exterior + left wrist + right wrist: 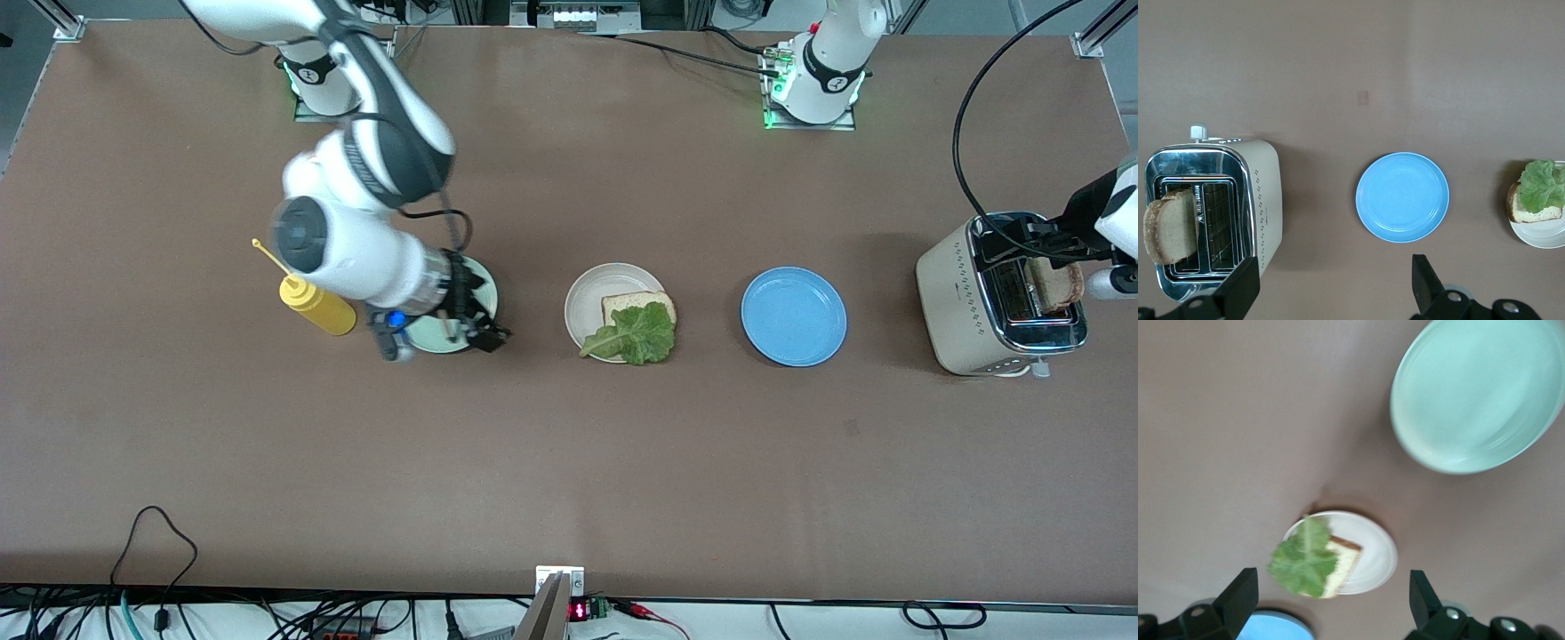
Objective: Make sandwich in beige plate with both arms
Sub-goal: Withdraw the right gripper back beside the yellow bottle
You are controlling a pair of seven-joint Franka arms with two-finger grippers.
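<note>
My right arm folds out from its base and slants across the bench. Its pincer (436, 333) hangs fingers apart and empty over the mint-green plate (484, 289). A yellow squeeze bottle (316, 305) lies just beside my wrist, at nine o'clock of that plate as the front camera sees it.

My left arm comes in over its own end of the bench. Its pincer (1062, 244) is also wide apart and holds nothing above the toaster (951, 302), where one slice of toast (1058, 284) stands in a slot.

The beige plate (589, 307) sits mid-bench and carries one bread slice (633, 302). A lettuce leaf (640, 336) lies on it, spilling over the rim at six o'clock. The blue plate (793, 316) lies at three o'clock of it, apart. Bare bench stretches between the plates and down to the front camera's edge.
</note>
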